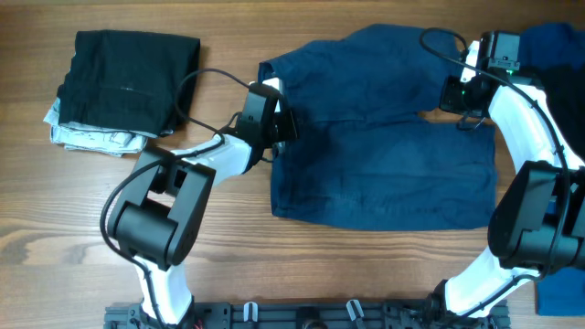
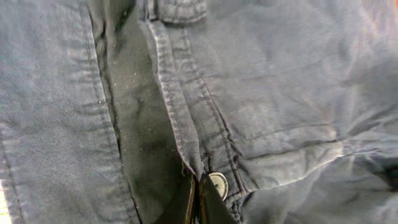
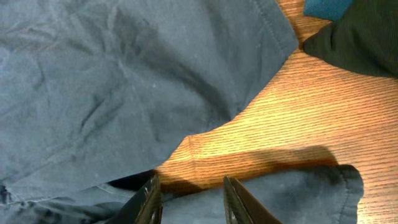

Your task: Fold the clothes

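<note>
Folded black garment point(image 1: 128, 78) well left of the trousers point(image 1: 384, 169), my left gripper point(image 2: 198, 202) pinching their waistband edge beside the button point(image 2: 218, 185), trousers lying lengthwise left to right, legs pointing right, my right gripper point(image 3: 189, 190) over a leg hem, fingers spread.

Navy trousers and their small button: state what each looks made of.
Navy trousers: likely woven cotton, denim-like, matte; stitched seams and soft creases show. Button: pale, slightly glossy, perhaps plastic or metal; too small to tell.
</note>
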